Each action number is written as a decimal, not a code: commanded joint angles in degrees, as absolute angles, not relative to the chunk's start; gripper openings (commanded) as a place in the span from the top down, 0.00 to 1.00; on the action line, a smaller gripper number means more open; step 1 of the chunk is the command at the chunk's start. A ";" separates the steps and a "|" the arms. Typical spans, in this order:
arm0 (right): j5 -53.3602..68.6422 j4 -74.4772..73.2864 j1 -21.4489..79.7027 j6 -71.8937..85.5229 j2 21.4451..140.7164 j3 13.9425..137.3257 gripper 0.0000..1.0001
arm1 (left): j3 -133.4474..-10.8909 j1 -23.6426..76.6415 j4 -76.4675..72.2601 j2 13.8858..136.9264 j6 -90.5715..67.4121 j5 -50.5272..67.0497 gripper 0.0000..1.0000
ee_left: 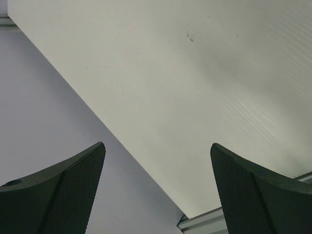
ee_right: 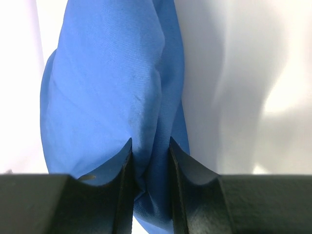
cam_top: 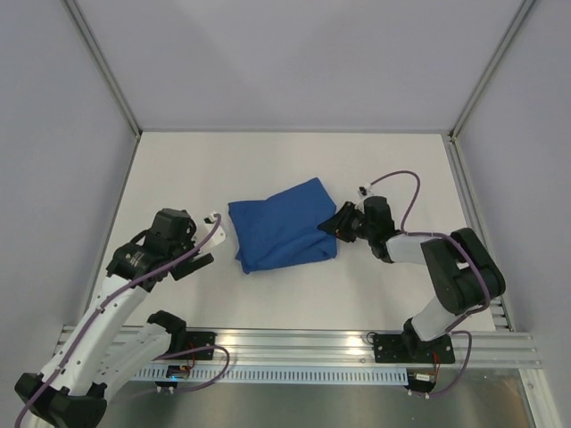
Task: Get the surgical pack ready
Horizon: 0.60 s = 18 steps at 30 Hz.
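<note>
The surgical pack [cam_top: 281, 226] is a folded royal-blue fabric bundle lying mid-table. My right gripper [cam_top: 339, 223] sits at its right edge and is shut on a thick fold of the blue cloth [ee_right: 117, 87], which is pinched between the two dark fingers [ee_right: 195, 185]. My left gripper [cam_top: 212, 239] hangs just left of the bundle, apart from it. In the left wrist view its mesh-faced fingers [ee_left: 246, 190] stand wide open with only bare table between them.
The white table [cam_top: 294, 160] is walled by grey panels on three sides. An aluminium rail [cam_top: 357, 343] with the arm bases runs along the near edge. The table's edge and a rail corner [ee_left: 200, 222] show in the left wrist view.
</note>
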State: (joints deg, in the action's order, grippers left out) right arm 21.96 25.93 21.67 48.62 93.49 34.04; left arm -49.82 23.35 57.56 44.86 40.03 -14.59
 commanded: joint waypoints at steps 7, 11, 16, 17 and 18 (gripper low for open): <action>21.27 4.78 0.63 32.44 94.74 48.42 1.00 | -49.04 22.85 54.76 45.09 34.28 -15.29 0.04; 20.14 7.29 -6.40 35.41 95.45 48.61 0.99 | -48.87 22.94 54.32 45.18 32.70 -14.94 0.04; 20.83 6.69 -14.04 35.60 101.06 53.85 1.00 | -48.08 22.94 53.44 45.18 32.17 -15.47 0.04; 21.79 5.98 -14.85 34.90 103.68 55.44 1.00 | -47.90 22.85 53.44 45.26 32.08 -15.38 0.04; 22.67 4.93 -15.46 33.76 105.10 57.72 0.98 | -47.81 22.85 53.26 45.35 32.08 -15.38 0.04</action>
State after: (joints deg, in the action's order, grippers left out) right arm 26.85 6.04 -11.79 35.97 100.73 51.44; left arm -48.40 23.20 55.05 45.54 33.80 -14.72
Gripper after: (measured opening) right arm 0.289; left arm 0.964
